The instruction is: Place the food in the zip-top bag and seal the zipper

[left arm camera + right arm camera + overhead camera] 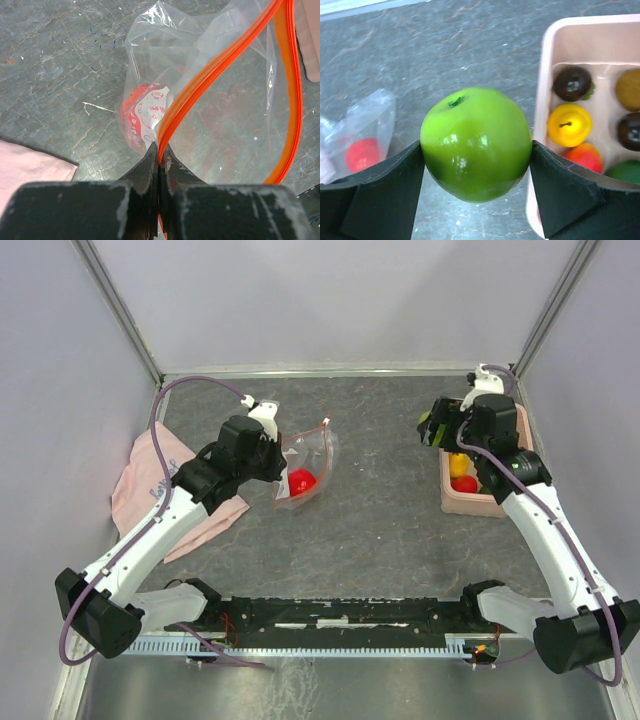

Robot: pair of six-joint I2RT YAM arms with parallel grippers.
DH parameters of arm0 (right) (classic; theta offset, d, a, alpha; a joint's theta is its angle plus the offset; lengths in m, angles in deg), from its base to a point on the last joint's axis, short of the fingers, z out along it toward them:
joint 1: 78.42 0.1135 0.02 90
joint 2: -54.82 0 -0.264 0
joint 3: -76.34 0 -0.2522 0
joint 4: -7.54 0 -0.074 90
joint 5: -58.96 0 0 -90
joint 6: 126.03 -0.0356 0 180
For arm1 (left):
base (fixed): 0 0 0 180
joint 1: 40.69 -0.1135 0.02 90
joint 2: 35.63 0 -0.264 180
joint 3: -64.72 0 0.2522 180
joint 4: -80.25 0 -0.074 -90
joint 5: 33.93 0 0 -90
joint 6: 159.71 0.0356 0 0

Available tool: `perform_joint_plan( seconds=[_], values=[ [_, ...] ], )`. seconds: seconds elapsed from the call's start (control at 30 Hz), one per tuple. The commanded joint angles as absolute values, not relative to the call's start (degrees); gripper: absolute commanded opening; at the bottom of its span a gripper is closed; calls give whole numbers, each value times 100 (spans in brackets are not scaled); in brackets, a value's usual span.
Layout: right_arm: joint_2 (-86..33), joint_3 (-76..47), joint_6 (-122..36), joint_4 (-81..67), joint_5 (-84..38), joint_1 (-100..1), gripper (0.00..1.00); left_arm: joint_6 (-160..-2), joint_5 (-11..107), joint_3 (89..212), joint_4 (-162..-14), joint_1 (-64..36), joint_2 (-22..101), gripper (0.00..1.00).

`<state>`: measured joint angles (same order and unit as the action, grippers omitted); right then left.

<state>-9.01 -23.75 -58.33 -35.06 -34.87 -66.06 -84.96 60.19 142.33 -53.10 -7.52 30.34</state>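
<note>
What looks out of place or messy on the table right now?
Nothing is spilled or damaged. Only the pink cloth stands out: it lies rumpled at the table's left side, partly under the left arm.

The right pincer [477,152] clamps a glossy green apple [475,135] above the bench [445,45]. Right of it, a pink bin [543,90] holds a yellow fruit [569,125] and dark fruits [572,83]. At left, a clear bag [375,112] contains a red fruit [362,154].
</note>
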Motion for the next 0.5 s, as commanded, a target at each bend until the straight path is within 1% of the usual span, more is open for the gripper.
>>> perform_joint_plan(
  seconds=[0.0, 0.23, 0.47],
  values=[
    [-706, -2237, -5850, -3253, -3186, -5961, 61, -8237, 5902, 14312, -5484, -782, 2888, 3],
    [-666, -2187, -5580, -2836, -3100, -4932, 61, -8254, 5890, 14299, -5485, -782, 2895, 3],
    [-800, -1948, -4808, -2334, -2864, -3757, 63, -8256, 5844, 14308, -5481, -781, 2932, 3]
  ],
)
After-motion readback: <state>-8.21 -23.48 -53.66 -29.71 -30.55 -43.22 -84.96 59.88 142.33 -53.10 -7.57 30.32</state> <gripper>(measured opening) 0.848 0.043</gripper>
